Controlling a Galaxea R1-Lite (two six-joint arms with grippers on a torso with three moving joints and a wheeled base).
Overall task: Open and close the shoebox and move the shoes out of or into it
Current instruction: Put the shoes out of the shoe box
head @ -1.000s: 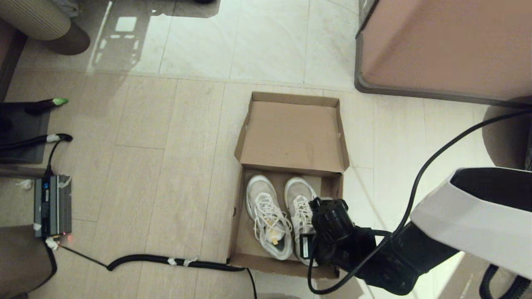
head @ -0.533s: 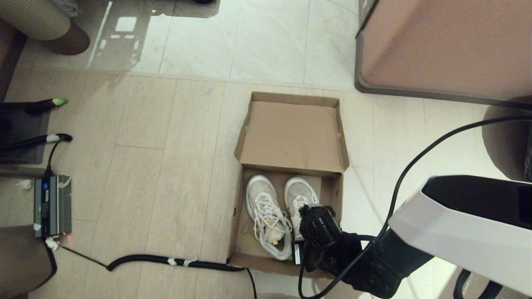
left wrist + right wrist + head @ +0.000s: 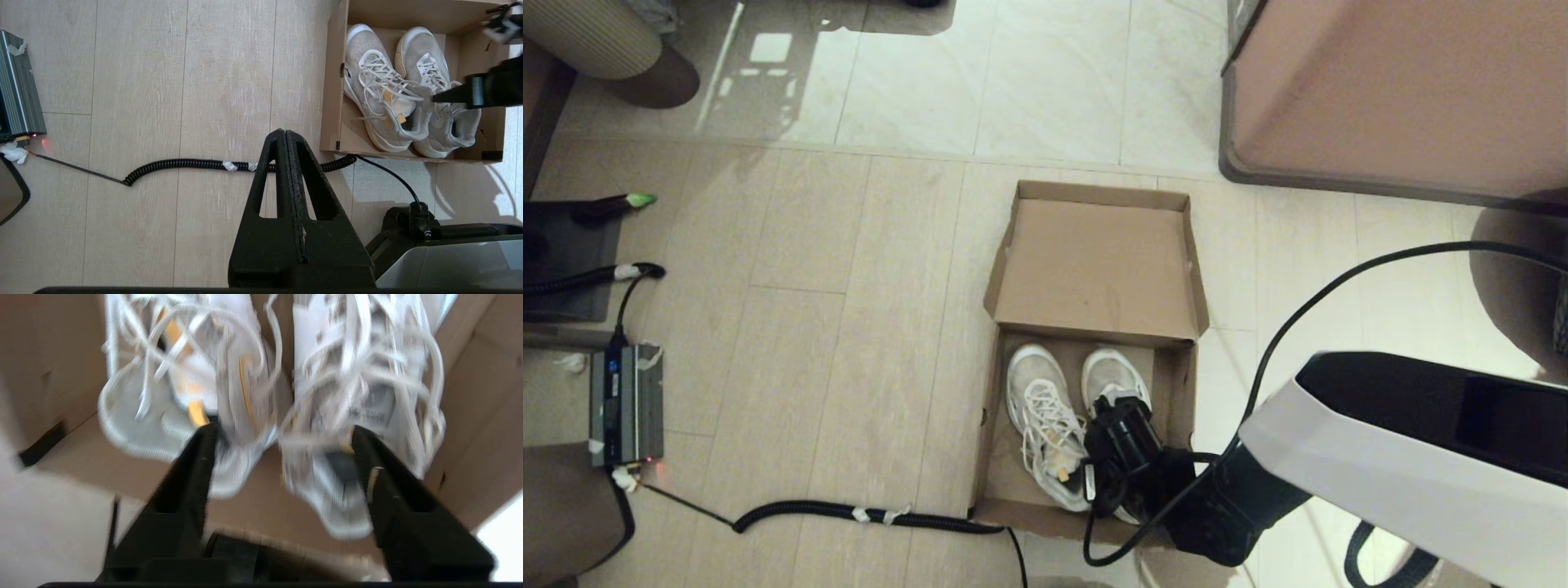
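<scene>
Pale wood-look plank floor (image 3: 849,327), meeting glossy tiles at the far side; a pinkish-brown cabinet (image 3: 1396,90) stands at far right, a coiled black cable (image 3: 849,513) lies near the shoebox's near-left corner. The shoebox (image 3: 1094,269) sits mid-floor, lid flipped open away from the robot. Inside, the shoes (image 3: 1045,425) lie side by side, long axes running near-to-far, toes toward the lid. The right hand (image 3: 282,437), fingers spread apart, hovers over their heels. The left hand (image 3: 286,134), fingers pressed together, hangs above the cable.
</scene>
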